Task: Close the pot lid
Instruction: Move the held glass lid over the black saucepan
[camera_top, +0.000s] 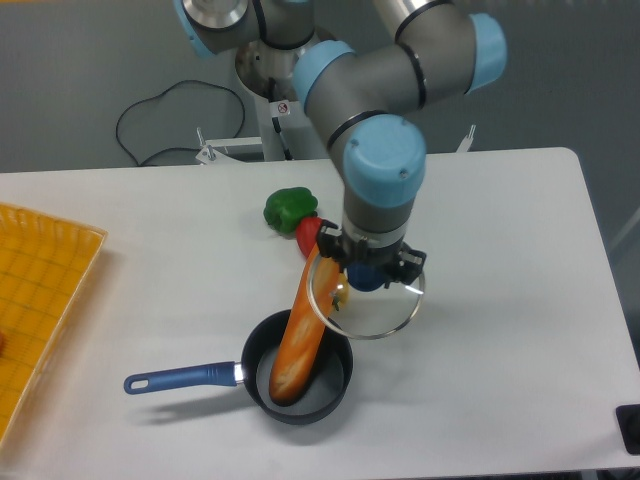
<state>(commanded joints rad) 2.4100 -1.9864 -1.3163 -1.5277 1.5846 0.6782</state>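
tool (367, 272) clenched on the lid (366, 300) by its blue knob | lid held above the surface, up-right of the pot (297, 368), rim overlapping the baguette (303, 322) | pot uncovered, baguette sticks out, likely blocks seating | left: centre, lower, release

pot (296, 395) sitting on the worktop (520, 330), bread loaf (303, 328) leaning in it, lid (366, 299) hanging right of the loaf, peppers (291, 209) lying behind
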